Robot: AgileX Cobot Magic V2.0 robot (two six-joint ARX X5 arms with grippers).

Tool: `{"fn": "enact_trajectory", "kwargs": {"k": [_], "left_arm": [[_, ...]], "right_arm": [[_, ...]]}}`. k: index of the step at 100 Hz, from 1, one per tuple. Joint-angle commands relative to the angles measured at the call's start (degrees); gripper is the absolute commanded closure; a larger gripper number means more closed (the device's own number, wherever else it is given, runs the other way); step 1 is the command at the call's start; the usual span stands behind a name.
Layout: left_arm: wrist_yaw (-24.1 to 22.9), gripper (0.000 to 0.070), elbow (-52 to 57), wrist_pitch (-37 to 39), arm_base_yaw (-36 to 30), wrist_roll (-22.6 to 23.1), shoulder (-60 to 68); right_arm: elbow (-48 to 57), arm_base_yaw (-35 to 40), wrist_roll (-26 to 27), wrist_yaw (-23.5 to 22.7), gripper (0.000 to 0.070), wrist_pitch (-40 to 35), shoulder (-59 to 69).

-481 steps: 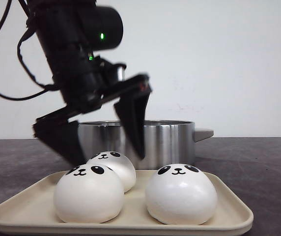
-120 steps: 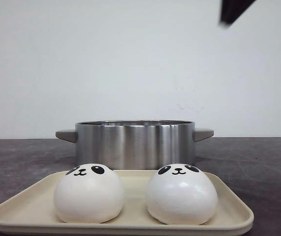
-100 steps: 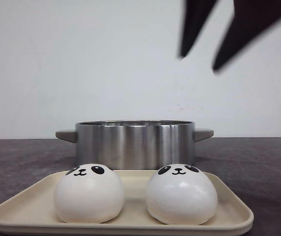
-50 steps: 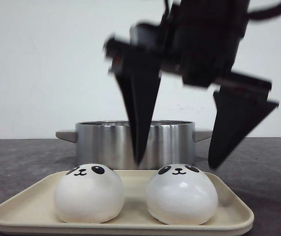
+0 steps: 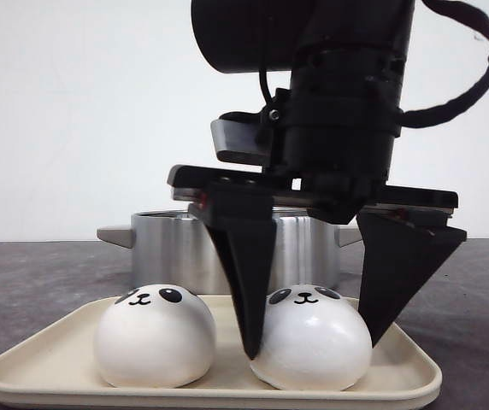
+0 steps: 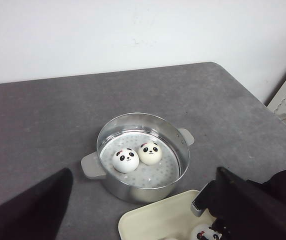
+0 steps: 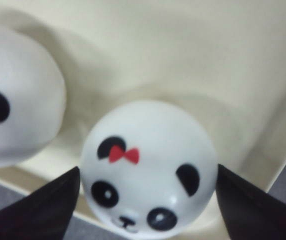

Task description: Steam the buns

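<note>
Halfway, by my read: two buns (image 6: 137, 156) already sit side by side on the perforated steamer plate inside the steel pot (image 6: 138, 186), touching or nearly so; two more wait on the cream tray (image 5: 398, 363), which lies just in front of the pot on the grey counter (image 6: 43, 120). Seen from the front, the tray pair is the left bun (image 5: 155, 335) at about 9 o'clock of the right bun (image 5: 311, 336), close but apart. The right tool (image 5: 315, 340) is down over the right bun with its fingers spread, one finger (image 5: 243, 273) at the bun's 9 o'clock side and the other at its 3 o'clock, tips low near the tray floor. The right wrist view shows the same bun (image 7: 149, 172), red bow on its head, centred between both fingers with no gap either side, so I'd call it clamped. The front view also hints the left finger touches the bun. The left tool (image 6: 133, 220) hangs high on the tray side of the pot looking down into it; its fingers stand wide apart at the frame edges, holding nothing. Remaining, as I judge it: lift this bun, carry it into the pot beside the other two, then repeat for the left bun. No lid is visible in any view, so I can't say whether covering is part of it.
</note>
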Motion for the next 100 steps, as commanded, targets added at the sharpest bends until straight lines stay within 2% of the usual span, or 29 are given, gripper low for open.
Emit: {"fn": "enact_trajectory", "kwargs": {"k": [1,4,6,12,33,49,61,75,88,100], "left_arm": [[-0.15,0.0147,1.16,0.52,-0.44,0.09,0.42],[-0.15,0.0147,1.16,0.52,-0.42,0.09,0.42],[-0.15,0.0147,1.16,0.52,-0.42,0.09,0.42],[-0.15,0.0147,1.16,0.52,-0.42,0.09,0.42],[-0.15,0.0147,1.16,0.15,-0.42,0.09,0.42],[-0.20,0.0147,1.16,-1.14,-0.42,0.11,0.37],[-0.20,0.0147,1.16,-0.66,-0.42,0.11,0.37],[-0.17,0.0147,1.16,0.42,-0.42,0.11,0.48],[-0.17,0.0147,1.16,1.25,-0.42,0.13,0.72],[-0.17,0.0147,1.16,1.07,-0.42,0.17,1.36]], "right_arm": [[0.52,0.55,-0.20,0.24,0.0336,0.15,0.87],[0.52,0.55,-0.20,0.24,0.0418,0.13,0.87],[0.52,0.55,-0.20,0.22,0.0504,0.15,0.87],[0.52,0.57,-0.22,0.28,0.0700,0.15,0.87],[1.49,0.79,-0.70,2.23,0.0696,-0.33,-1.14],[8.02,1.57,-1.60,3.41,0.0696,-1.84,-8.90],[16.87,1.51,-4.20,6.95,0.0696,-1.86,-12.72],[28.52,-0.66,-9.57,11.04,0.0696,-2.51,-12.85],[34.86,-3.82,-12.74,10.97,0.0697,-2.67,-10.16],[35.58,-7.98,-13.84,10.23,0.0696,-3.10,-6.80]]}}
